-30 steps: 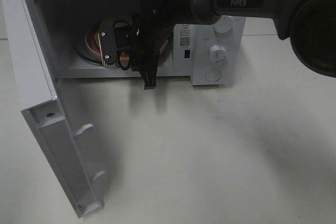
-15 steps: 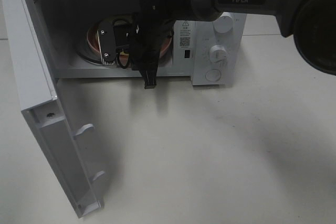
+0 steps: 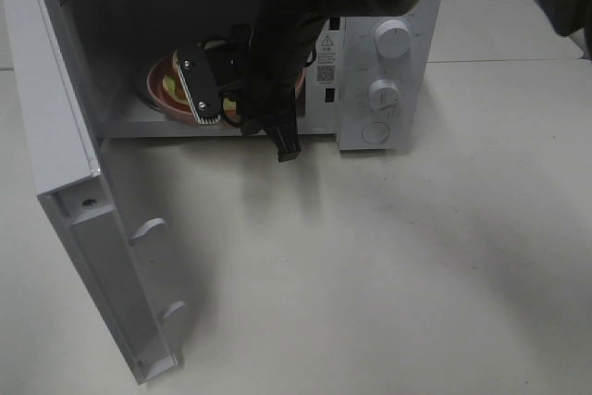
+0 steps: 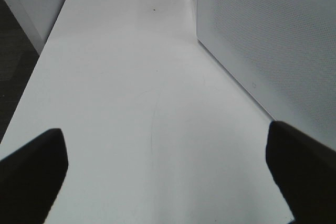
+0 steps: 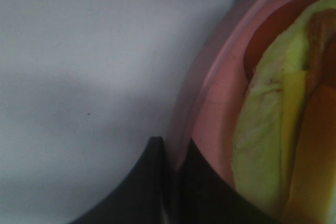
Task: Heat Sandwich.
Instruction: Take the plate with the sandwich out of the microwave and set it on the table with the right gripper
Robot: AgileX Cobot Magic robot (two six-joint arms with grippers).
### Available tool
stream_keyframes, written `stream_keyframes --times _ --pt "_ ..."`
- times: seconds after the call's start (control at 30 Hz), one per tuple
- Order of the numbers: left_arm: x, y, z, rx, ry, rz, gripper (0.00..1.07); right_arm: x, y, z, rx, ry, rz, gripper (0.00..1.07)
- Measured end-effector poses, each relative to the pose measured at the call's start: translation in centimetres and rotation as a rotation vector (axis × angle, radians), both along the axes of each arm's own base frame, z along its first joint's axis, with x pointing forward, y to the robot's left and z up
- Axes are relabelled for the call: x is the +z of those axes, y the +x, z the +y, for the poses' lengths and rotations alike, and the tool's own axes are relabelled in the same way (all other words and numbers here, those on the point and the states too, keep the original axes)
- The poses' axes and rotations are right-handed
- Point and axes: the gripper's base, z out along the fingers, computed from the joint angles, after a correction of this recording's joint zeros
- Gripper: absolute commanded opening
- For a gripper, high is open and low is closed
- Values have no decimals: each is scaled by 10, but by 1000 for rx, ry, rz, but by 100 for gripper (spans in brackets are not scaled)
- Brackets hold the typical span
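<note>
Since the microwave door [image 3: 88, 256] stands swung wide at the lower left of the high view, no obstruction is expected there; the risk is judged to lie deeper in. The left gripper [image 4: 168, 174] is seen with fingers wide apart over bare table [image 4: 131, 103], holding nothing, beside the microwave's perforated side wall [image 4: 273, 40].

At the mouth of the cavity [image 3: 111, 53], upper middle of the high view, the right gripper [image 5: 173, 150] is clamped on the rim of the pink plate [image 5: 210, 93], one finger on each side. A one-sided rim pinch is noted: if the plate tips or the rim slips, the sandwich [image 5: 268, 129] could slide off. A snag on the cavity sill could cause the same. Whether the plate rests on the cavity floor cannot be told.

The sandwich is located on the plate inside the cavity, upper left of the high view. Yellow-green filling and an orange-brown edge are seen, covering most of the plate. White bread is not resolved.
</note>
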Motion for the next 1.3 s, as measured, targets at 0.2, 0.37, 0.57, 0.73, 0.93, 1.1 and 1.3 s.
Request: stream_keyframes --times 0.2,0.37,0.57,0.73,0.93,1.1,1.3 --pt "0 0 0 0 0 0 98 4 -17 -11 71 -2 -31 0" --pt "0 0 0 0 0 0 98 11 -31 -19 126 -13 -33 0" --pt "0 0 0 0 0 0 98 16 -45 -28 163 -20 -28 0" --pt "0 0 0 0 0 0 98 20 -59 -38 197 -37 -19 0" --pt "0 0 0 0 0 0 98 26 -80 -49 214 -40 -19 0" --pt "0 0 0 0 0 0 98 29 -91 -58 215 -44 -17 0" --pt "0 0 0 0 0 0 98 33 -104 -68 216 -51 -12 0"
